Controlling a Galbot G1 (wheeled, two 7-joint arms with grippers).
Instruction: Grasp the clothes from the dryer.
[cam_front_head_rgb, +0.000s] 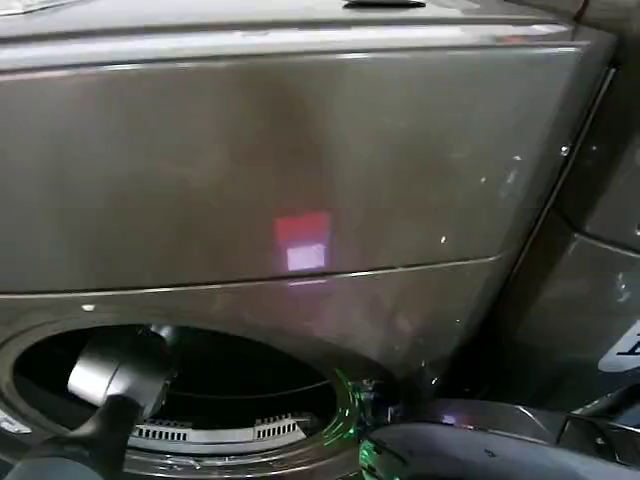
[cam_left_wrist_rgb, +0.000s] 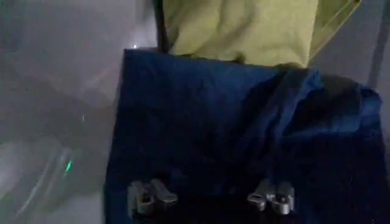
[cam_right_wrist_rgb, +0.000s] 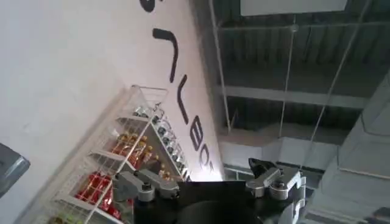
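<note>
Lettering on the white wall (cam_right_wrist_rgb: 73, 73) read only as partial black strokes; a wire shelf rack (cam_right_wrist_rgb: 131, 158) stood below; right gripper (cam_right_wrist_rgb: 207, 185) hung open, pointing upward; left gripper (cam_left_wrist_rgb: 210, 198), fingers spread, hovered over dark blue cloth (cam_left_wrist_rgb: 231, 134) beside yellow-green cloth (cam_left_wrist_rgb: 244, 27) inside the grey front-loading dryer (cam_front_head_rgb: 300, 150).

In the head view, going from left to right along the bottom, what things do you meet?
Left arm reaching into the drum → dryer opening → green-lit spot on the rim → dryer's open door.
</note>
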